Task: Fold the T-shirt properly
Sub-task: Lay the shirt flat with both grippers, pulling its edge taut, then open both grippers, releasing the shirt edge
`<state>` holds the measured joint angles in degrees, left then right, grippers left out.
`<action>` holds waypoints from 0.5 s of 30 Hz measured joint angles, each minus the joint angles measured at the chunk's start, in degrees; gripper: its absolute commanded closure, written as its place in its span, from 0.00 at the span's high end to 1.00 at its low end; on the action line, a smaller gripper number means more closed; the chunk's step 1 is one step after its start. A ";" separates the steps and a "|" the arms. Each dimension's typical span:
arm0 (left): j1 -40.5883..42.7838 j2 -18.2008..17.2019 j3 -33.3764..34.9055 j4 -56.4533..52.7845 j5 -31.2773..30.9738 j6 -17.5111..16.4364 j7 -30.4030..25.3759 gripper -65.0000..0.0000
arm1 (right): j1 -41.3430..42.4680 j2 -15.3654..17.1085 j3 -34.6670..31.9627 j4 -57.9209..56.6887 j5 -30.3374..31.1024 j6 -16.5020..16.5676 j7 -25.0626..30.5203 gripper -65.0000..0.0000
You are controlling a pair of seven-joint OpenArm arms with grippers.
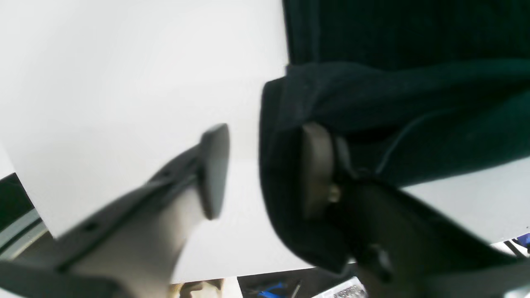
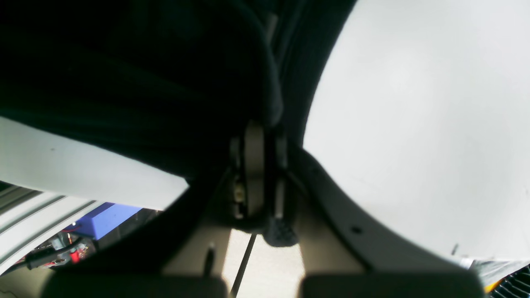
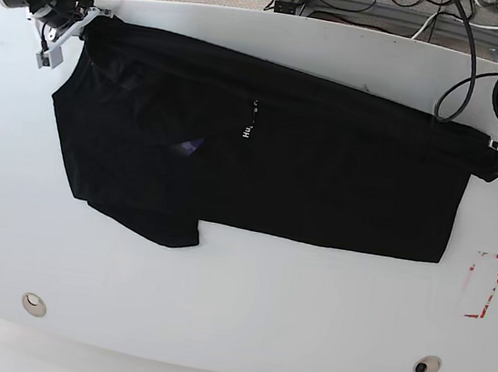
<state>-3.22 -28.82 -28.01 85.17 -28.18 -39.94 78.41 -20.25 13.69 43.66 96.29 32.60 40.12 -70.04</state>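
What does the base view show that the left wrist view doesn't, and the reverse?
Only base: the whole T-shirt with its far edge held up, its white print, the right gripper at one corner, and red marks on the table.
Only left wrist: the left gripper with fingers parted, cloth draped over one.
Both: black shirt, white table.

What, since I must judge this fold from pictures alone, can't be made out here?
- Tiny white printed word on the plain black soft-fabric T-shirt: base view, too small to read.
- Right gripper tips: right wrist view, buried in dark cloth.
- Left gripper: left wrist view, blurred; cloth drapes one jaw, hiding whether it's caught.
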 measured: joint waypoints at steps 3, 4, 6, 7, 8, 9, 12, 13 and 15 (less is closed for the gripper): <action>-1.88 -0.09 0.00 -3.67 0.11 -0.02 -2.03 0.56 | 1.03 -0.02 0.13 -0.04 -2.38 0.00 -0.04 0.20; -2.38 -0.52 0.07 -5.01 -0.09 0.00 -3.32 0.57 | 1.22 0.00 0.13 -0.04 -2.64 0.00 -0.04 0.28; -3.10 -1.62 0.15 -7.08 -0.35 0.00 -4.83 0.57 | 1.16 0.07 0.52 0.00 -2.56 0.00 -0.04 0.49; -3.61 -2.43 0.17 -8.17 -0.52 0.00 -5.35 0.57 | 1.11 0.04 1.62 0.07 -2.05 0.00 -0.28 0.58; -4.26 -2.86 0.15 -8.74 -0.07 -0.04 -5.18 0.57 | 1.11 0.15 2.80 0.17 -1.66 0.00 -0.28 0.68; -4.98 -3.08 0.00 -9.25 0.26 -0.07 -5.16 0.57 | 1.09 0.26 3.72 0.42 -1.33 -0.02 -0.59 0.77; -6.88 -3.34 -0.24 -9.38 0.52 0.00 -5.88 0.57 | 0.66 0.79 4.81 1.20 0.46 -0.04 -0.79 0.94; -7.43 -3.39 -0.72 -9.18 0.09 0.00 -6.47 0.57 | 0.52 0.74 4.90 1.62 2.27 -0.13 -0.81 0.94; -8.17 -3.48 -2.58 -9.11 -0.37 -0.09 -6.95 0.57 | 0.33 0.72 5.20 2.12 5.49 -0.13 -0.83 0.94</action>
<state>-11.40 -32.29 -30.59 76.05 -28.56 -40.03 71.46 -19.92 14.41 48.86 98.41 38.09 39.99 -70.87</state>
